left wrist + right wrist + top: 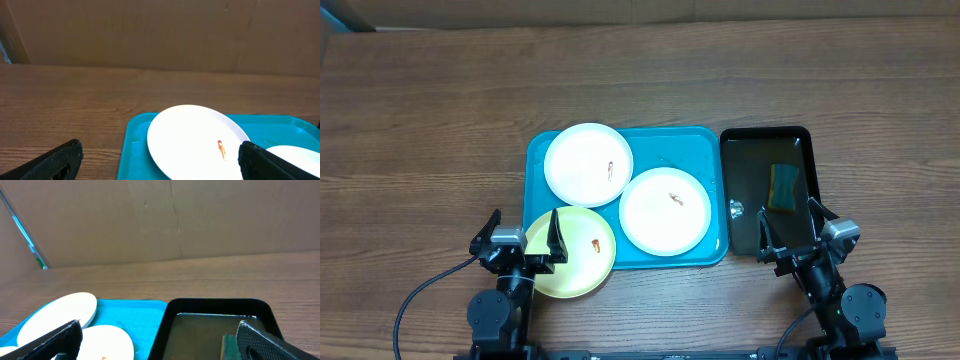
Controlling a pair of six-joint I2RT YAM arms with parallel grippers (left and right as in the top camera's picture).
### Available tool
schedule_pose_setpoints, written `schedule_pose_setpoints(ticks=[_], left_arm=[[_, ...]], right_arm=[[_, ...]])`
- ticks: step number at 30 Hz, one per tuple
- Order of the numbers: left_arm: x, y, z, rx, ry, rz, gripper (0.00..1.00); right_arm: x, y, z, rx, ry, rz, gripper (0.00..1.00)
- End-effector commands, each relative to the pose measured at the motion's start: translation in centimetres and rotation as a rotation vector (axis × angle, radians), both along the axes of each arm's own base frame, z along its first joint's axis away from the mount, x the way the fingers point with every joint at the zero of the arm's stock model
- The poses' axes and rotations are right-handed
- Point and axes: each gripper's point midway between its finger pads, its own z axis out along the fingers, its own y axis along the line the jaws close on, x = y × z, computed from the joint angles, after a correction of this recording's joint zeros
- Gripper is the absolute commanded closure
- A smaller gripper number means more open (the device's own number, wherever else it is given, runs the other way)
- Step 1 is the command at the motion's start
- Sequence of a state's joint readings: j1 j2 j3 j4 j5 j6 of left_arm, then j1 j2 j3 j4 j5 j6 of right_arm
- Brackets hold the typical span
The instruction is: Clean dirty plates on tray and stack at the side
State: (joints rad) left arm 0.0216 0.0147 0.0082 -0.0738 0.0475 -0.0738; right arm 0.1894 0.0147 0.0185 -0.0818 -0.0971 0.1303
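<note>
Left gripper [524, 228] and right gripper [788, 228] gape empty; tray [700, 150] holds three dirty plates [587, 163]; black tray [765, 131], a sponge [783, 188].

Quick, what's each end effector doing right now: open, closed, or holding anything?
Left end effector: open, holding nothing.
Right end effector: open, holding nothing.
</note>
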Motion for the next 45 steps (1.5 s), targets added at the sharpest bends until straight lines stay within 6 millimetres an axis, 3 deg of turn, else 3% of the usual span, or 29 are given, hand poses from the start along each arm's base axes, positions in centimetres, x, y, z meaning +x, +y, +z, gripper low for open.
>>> schedule_pose_setpoints(ticks=[1,7,12,15,18,23,26,28,33,36,45], left_arm=[[0.0,0.3,0.0,0.019,-0.003,0.011,0.00],[0.0,0.1,0.0,0.011,-0.006,0.002,0.00],[-0.4,-3.4,0.8,-0.073,-0.023,-0.196,0.00],[-1.0,-4.3,2.0,-0.133,-0.009,-0.245,0.00],[-1.8,-4.4,5.0,-0.191,0.005,-0.246,0.00],[-2.7,-4.5,12.7,-0.191,0.021,-0.250,0.00],[-2.1,-4.9,15.9,-0.179,0.140,-0.271,0.00],[-1.6,-5.6,16.7,-0.162,0.286,-0.309,0.00],[-1.2,-7.6,15.2,-0.136,0.824,-0.388,0.00],[-0.7,-9.8,14.1,-0.157,1.079,-0.457,0.00],[2.2,-14.5,6.1,-0.093,1.451,-0.525,0.00]], right_arm=[[0.0,-0.2,-0.1,0.001,-0.006,-0.007,0.00],[0.0,-0.2,-0.1,0.001,-0.006,-0.007,0.00],[0.0,-0.2,-0.1,0.001,-0.006,-0.007,0.00],[0.0,-0.2,-0.1,0.001,-0.006,-0.007,0.00],[0.0,-0.2,-0.1,0.001,-0.006,-0.007,0.00],[0.0,-0.2,-0.1,0.001,-0.006,-0.007,0.00],[0.0,-0.2,-0.1,0.000,-0.006,-0.007,0.00],[0.0,-0.2,-0.1,0.001,-0.006,-0.007,0.00],[0.0,-0.2,-0.1,0.001,-0.006,-0.007,0.00],[0.0,-0.2,-0.1,0.001,-0.006,-0.007,0.00],[0.0,-0.2,-0.1,0.001,-0.006,-0.007,0.00]])
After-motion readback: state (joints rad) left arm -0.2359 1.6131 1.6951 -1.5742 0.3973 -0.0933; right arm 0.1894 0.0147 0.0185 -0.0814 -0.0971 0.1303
